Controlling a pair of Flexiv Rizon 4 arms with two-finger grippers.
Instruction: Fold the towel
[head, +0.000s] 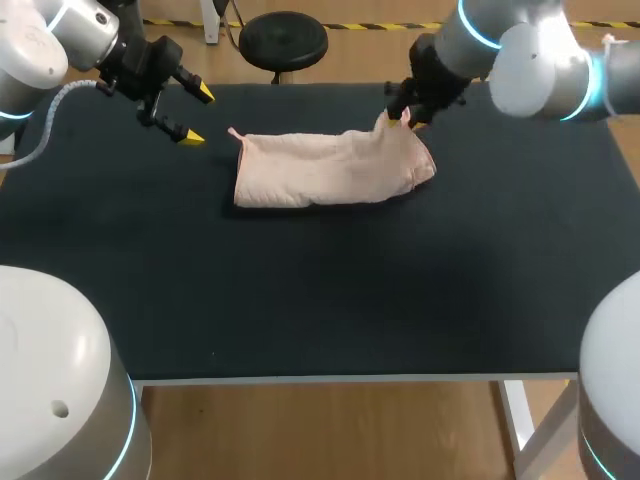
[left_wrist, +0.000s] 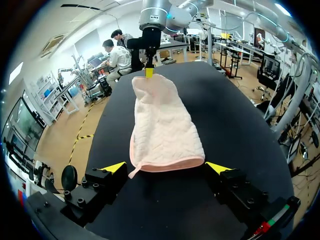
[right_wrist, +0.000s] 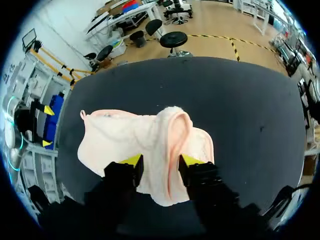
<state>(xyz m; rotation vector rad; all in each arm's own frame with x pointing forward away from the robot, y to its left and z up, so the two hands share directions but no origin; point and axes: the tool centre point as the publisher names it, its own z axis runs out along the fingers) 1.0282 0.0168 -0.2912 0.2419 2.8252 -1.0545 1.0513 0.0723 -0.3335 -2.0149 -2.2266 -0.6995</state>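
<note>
The right gripper (right_wrist: 161, 160) is opening its yellow tips around a raised ridge at the right end of the pale pink quilted cloth towel (head: 320, 170). The towel lies as a long strip on the far middle of the black table top (head: 330, 300). The left gripper (head: 197, 116) hangs with fingers spread wide just off the towel's left end, touching nothing. With that end unpinned, a pull may drag the whole towel rather than fold it, or the small pinch may slip.
</note>
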